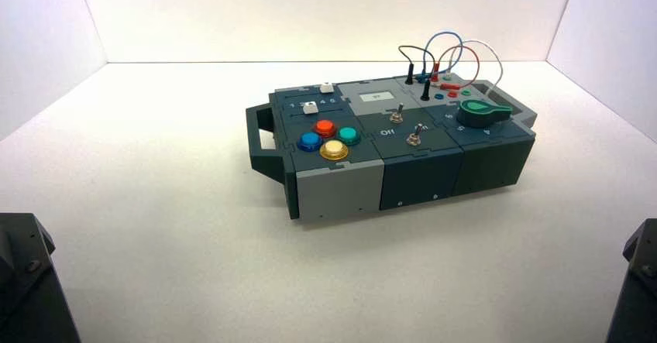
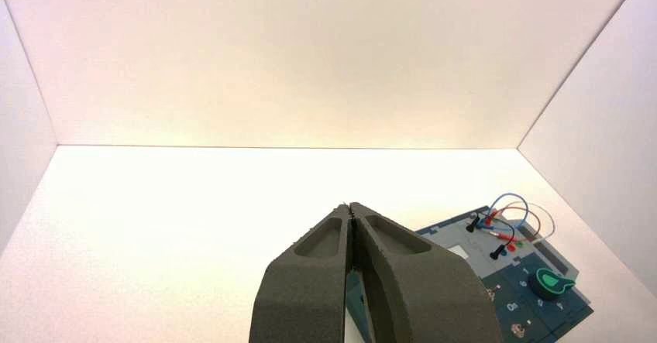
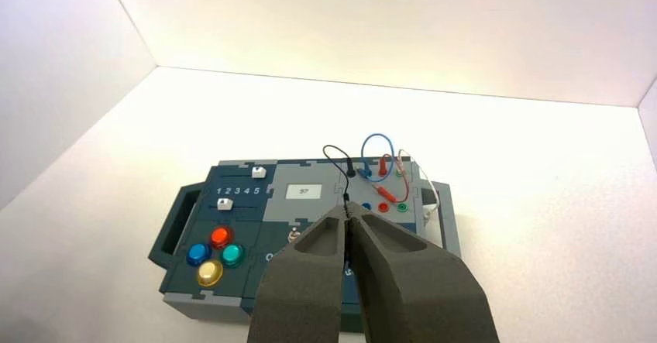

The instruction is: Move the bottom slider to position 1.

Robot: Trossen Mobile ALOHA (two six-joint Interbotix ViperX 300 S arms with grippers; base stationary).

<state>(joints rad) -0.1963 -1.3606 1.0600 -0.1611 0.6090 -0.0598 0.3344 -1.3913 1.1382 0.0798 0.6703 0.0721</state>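
Note:
The bottom slider (image 1: 311,108) is a small white square knob at the box's left end, just behind the coloured buttons. In the right wrist view the bottom slider (image 3: 225,204) stands under the printed row 1 to 5, between digit 1 (image 3: 219,191) and digit 2. My right gripper (image 3: 348,215) is shut and empty, held back from the box's front. My left gripper (image 2: 350,205) is shut and empty, far off to the box's left; its fingers hide the sliders in that view. Both arms are parked, the left arm (image 1: 19,281) and right arm (image 1: 639,281) at the near corners.
The twin white slider (image 1: 326,88) sits behind the bottom one. Red, blue, teal and yellow buttons (image 1: 325,128) lie in front of it. Two silver toggles (image 1: 396,114), a green knob (image 1: 482,111) and looped wires (image 1: 445,56) fill the box's right part. A handle (image 1: 259,142) sticks out on its left.

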